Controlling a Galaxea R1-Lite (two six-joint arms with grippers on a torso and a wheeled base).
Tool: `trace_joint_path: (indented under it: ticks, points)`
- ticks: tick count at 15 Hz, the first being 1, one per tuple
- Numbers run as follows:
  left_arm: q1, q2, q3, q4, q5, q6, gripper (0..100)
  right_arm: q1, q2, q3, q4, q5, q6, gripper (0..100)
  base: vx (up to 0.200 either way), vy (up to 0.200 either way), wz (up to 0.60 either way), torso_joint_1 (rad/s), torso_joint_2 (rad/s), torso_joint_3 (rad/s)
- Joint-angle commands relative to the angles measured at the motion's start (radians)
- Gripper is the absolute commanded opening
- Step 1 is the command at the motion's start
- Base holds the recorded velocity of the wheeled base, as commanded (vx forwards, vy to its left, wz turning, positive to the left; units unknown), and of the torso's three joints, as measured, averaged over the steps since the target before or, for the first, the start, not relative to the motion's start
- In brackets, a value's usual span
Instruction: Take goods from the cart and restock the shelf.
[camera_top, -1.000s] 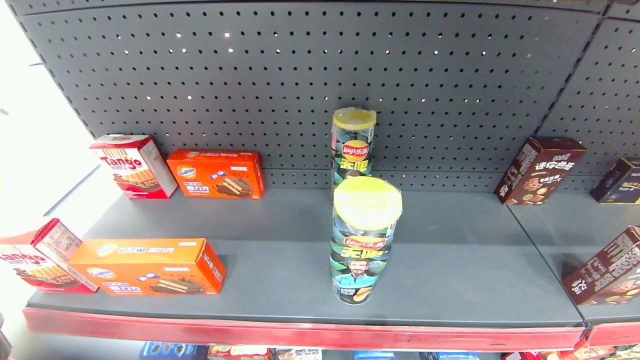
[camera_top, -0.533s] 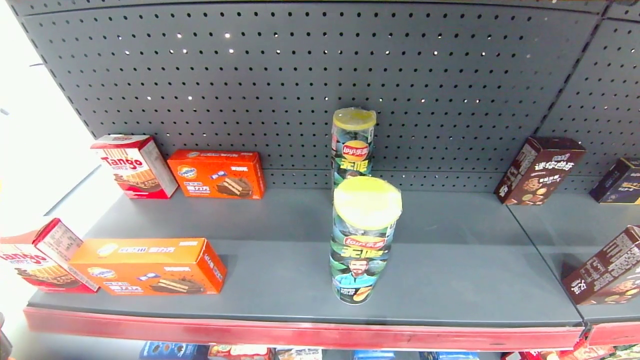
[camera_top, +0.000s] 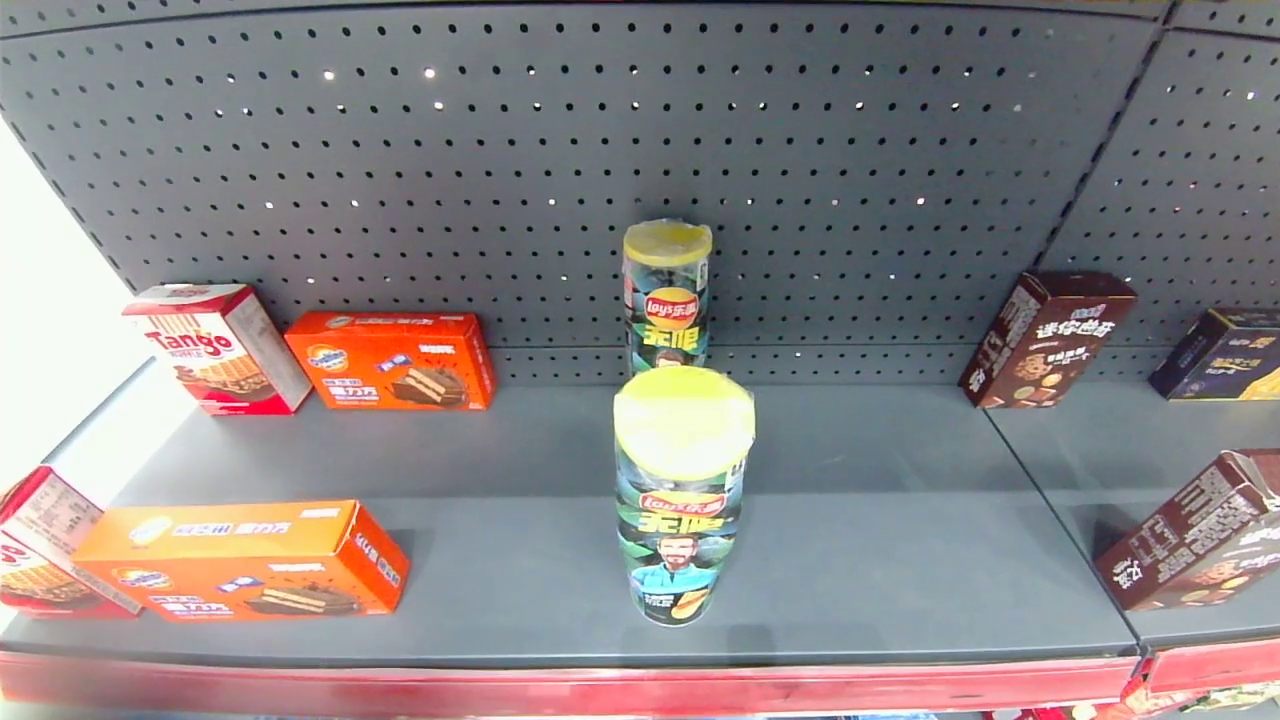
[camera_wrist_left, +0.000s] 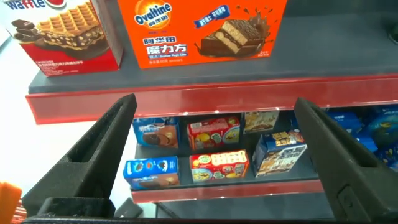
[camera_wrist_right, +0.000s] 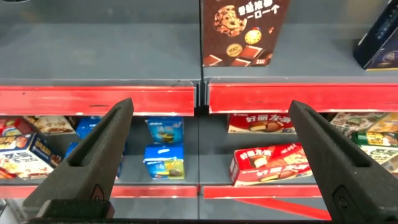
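Cardboard tube, I reckon: front chip can (camera_top: 682, 500) upright mid-shelf (camera_top: 900, 540), second can (camera_top: 667, 295) behind it. Probably light, stiff, slick, crushable, so squeeze gently mid-body. Left end effector (camera_wrist_left: 214, 106) and right end effector (camera_wrist_right: 210, 107) gape wide, holding nothing.

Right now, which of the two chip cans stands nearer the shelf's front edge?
The front can, standing close to the red lip; the rear can stands directly behind it, against the pegboard.

The front chip can (camera_top: 683, 500) hides the rear can's (camera_top: 666, 290) base.
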Motion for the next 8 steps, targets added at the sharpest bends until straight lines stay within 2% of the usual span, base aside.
trace_joint_path:
  ticks: [1,6,7,8]
  points:
    - [0.0,0.001,0.0,0.0,0.0,0.001,100,0.0,-0.001,0.0,0.0,0.001,0.0,100,0.0,0.0,0.0,0.0,0.0,0.0]
    - [0.0,0.001,0.0,0.0,-0.001,-0.001,100,0.0,-0.001,0.001,0.0,0.001,0.0,100,0.0,0.0,0.0,0.0,0.0,0.0]
    - [0.0,0.001,0.0,0.0,0.0,-0.001,100,0.0,0.001,0.001,0.0,0.001,0.0,100,0.0,0.2,0.0,0.002,0.0,0.002]
    - [0.0,0.001,0.0,0.0,0.0,-0.001,100,0.0,-0.001,0.0,0.0,0.001,0.0,100,0.0,0.0,0.0,0.0,0.0,0.0]
